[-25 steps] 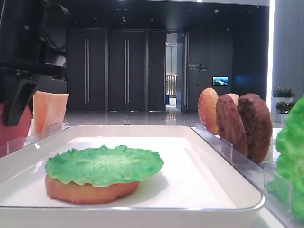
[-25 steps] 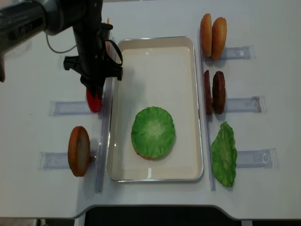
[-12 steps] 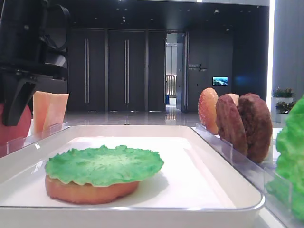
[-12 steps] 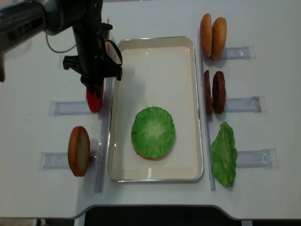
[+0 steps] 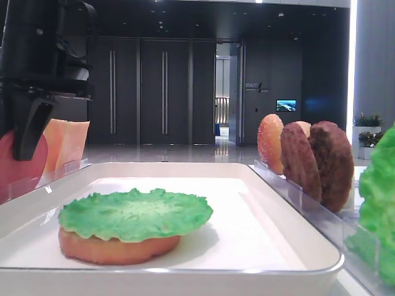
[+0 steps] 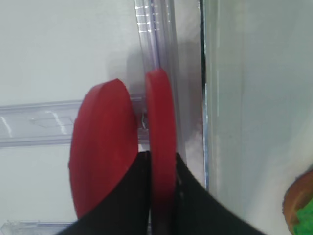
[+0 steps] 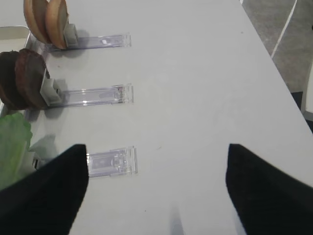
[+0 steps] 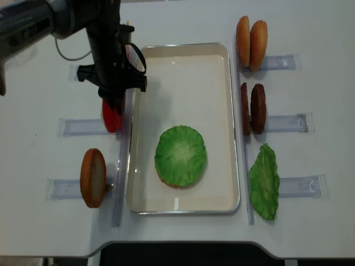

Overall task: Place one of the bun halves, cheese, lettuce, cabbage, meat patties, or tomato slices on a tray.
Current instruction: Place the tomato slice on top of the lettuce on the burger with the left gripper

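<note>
Two red tomato slices stand on edge in a clear rack left of the tray. My left gripper (image 6: 162,169) is shut on the tomato slice (image 6: 160,112) nearer the tray; the other slice (image 6: 100,147) stands free beside it. From above, the left gripper (image 8: 115,104) is over the tomato slices (image 8: 110,119). The white tray (image 8: 183,47) holds a bun half topped with lettuce (image 8: 180,155). My right gripper (image 7: 156,191) hangs open over bare table, holding nothing.
Racks on the right hold bun halves (image 8: 250,36), meat patties (image 8: 252,108) and a lettuce leaf (image 8: 264,182). Another bun half (image 8: 93,177) stands in the near left rack. Cheese slices (image 5: 65,145) stand behind the left arm. Bare table lies under the right gripper.
The left gripper has closed the last bit onto the tomato slice. Nothing else has moved.
</note>
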Controlling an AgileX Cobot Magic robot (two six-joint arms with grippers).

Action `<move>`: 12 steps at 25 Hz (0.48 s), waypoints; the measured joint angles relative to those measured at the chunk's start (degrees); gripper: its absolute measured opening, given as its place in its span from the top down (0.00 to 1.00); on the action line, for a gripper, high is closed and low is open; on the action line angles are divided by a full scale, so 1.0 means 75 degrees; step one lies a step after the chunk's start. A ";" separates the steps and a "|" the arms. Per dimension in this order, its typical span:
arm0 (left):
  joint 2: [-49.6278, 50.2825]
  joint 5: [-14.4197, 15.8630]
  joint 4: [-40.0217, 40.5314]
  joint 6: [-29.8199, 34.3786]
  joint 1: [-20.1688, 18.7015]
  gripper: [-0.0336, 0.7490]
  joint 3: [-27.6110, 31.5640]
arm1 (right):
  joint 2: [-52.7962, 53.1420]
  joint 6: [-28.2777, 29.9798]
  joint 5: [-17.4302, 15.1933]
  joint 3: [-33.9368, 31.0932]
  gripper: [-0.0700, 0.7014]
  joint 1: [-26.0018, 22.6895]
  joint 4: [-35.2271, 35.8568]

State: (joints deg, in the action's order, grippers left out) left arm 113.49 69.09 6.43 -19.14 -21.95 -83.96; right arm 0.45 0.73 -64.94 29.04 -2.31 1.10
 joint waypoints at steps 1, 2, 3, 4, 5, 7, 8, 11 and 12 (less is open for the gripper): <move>-0.0008 0.0000 0.0001 0.0009 0.0000 0.89 0.0000 | 0.0000 0.0000 0.0000 0.0000 0.20 0.0000 0.0000; -0.0040 0.0008 -0.0007 0.0026 0.0000 0.89 0.0000 | 0.0000 0.0000 0.0000 0.0000 0.20 0.0000 0.0000; -0.0095 0.0008 -0.0007 0.0034 0.0000 0.89 0.0000 | 0.0000 0.0000 0.0000 0.0000 0.20 0.0000 0.0000; -0.0158 0.0008 -0.0013 0.0041 0.0000 0.89 0.0000 | 0.0000 0.0000 0.0000 0.0000 0.20 0.0002 0.0000; -0.0233 0.0008 -0.0022 0.0057 0.0000 0.89 0.0000 | 0.0000 0.0000 0.0000 0.0000 0.20 0.0002 0.0000; -0.0378 0.0014 -0.0046 0.0063 0.0000 0.89 0.0000 | 0.0000 0.0000 0.0000 0.0000 0.20 0.0002 0.0000; -0.0459 0.0023 -0.0078 0.0078 0.0000 0.89 0.0000 | 0.0000 0.0000 0.0000 0.0000 0.20 0.0002 0.0000; -0.0674 0.0029 -0.0264 0.0160 0.0000 0.89 0.0000 | 0.0000 0.0000 0.0000 0.0000 0.20 0.0002 0.0000; -0.0750 0.0029 -0.0338 0.0170 0.0000 0.89 0.0000 | 0.0000 0.0000 0.0000 0.0000 0.20 0.0002 0.0000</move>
State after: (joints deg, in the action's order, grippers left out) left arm 107.86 69.31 3.90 -17.86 -21.95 -83.96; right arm 0.45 0.73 -64.94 29.04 -2.30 1.10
